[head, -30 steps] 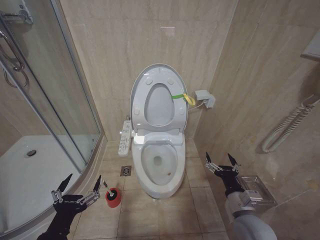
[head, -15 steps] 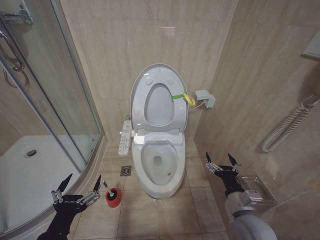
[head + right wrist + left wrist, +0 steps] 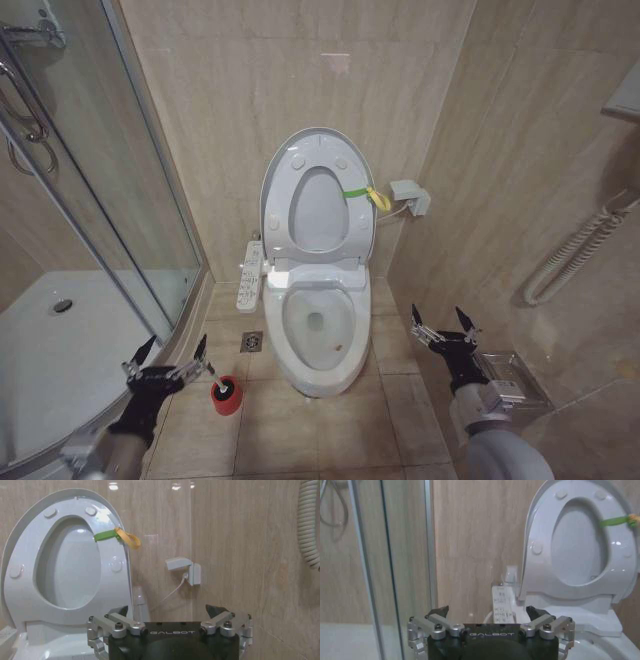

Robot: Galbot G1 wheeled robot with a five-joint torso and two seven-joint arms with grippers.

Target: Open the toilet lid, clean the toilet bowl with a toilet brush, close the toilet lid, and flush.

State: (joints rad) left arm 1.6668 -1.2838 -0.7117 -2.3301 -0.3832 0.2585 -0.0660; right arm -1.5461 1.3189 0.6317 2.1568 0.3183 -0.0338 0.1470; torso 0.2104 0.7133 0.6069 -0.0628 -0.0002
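The toilet lid stands raised against the far wall together with the seat ring, a green-yellow band at its right edge, so the toilet bowl lies open below it in the middle of the scene. To the left of the bowl, on the tiled floor, sits the red holder cup with the toilet brush standing in it, its thin handle tilted up to the left. The left gripper hovers just left of the cup, fingers spread wide and holding nothing, its right fingertip close by the brush handle; whether it touches cannot be told. The right gripper hangs near the right wall, right of the bowl, also spread wide and empty. The glass shower enclosure stands at far left.
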